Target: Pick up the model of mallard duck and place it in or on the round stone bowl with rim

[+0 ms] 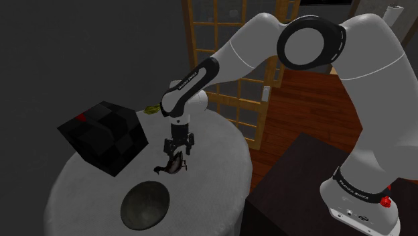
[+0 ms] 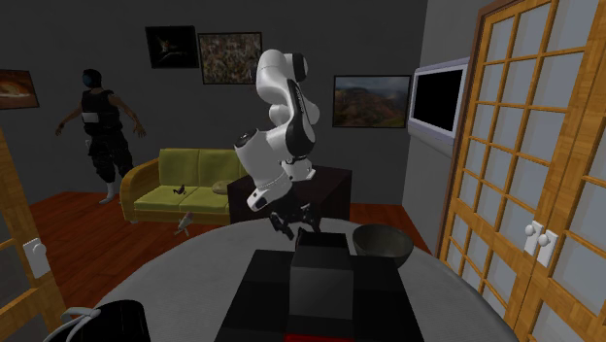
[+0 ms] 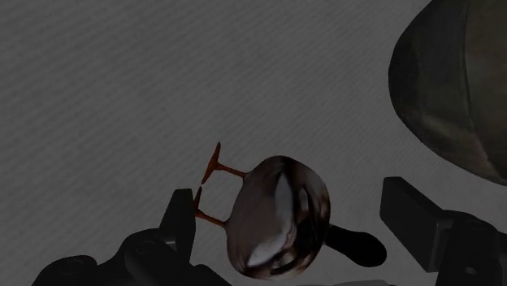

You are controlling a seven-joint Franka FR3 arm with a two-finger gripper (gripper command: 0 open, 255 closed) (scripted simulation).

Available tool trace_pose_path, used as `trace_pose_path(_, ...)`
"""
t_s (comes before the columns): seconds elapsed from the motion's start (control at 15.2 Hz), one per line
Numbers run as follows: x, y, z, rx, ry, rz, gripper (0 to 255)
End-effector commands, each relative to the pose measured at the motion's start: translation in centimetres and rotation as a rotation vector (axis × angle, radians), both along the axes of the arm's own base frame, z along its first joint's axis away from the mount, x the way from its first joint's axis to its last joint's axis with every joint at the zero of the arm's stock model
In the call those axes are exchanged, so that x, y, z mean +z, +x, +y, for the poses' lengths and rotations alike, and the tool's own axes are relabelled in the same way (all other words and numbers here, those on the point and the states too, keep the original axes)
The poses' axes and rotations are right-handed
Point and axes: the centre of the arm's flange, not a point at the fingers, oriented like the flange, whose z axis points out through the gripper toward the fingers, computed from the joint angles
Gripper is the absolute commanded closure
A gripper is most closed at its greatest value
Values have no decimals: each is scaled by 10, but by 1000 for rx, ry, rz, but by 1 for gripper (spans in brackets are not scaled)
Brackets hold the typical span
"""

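The mallard duck model [image 1: 171, 166] is dark and glossy with thin orange legs [image 3: 215, 172], and it lies on its side on the round grey table [image 1: 214, 144]. My gripper [image 1: 179, 151] hangs directly over it, open. In the wrist view the duck's body [image 3: 278, 214] sits between the fingers; the left fingertip [image 3: 179, 221] is next to its legs and the right fingertip [image 3: 413, 208] stands apart from it. The round dark stone bowl [image 1: 145, 204] stands a short way from the duck toward the shoulder view's lower left; its rim [image 3: 406, 97] shows past the right finger. In the second exterior view the gripper [image 2: 289, 220] is to the left of the bowl [image 2: 381, 243].
A large black box [image 1: 104, 136] lies on the table at the shoulder view's left, close to the gripper. A small yellow-green object [image 1: 153, 107] sits at the table's far edge. A dark mug-like thing [image 2: 109, 321] stands on the opposite side. The stand [image 1: 301, 181] borders the table.
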Motion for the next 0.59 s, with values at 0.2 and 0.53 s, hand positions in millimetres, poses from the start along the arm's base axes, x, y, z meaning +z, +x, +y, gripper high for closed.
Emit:
trace_pose_path(0.2, -2, -1, 1, 0, 0, -1, 0)
trace_pose_path(0.53, -2, -1, 1, 0, 0, -1, 255)
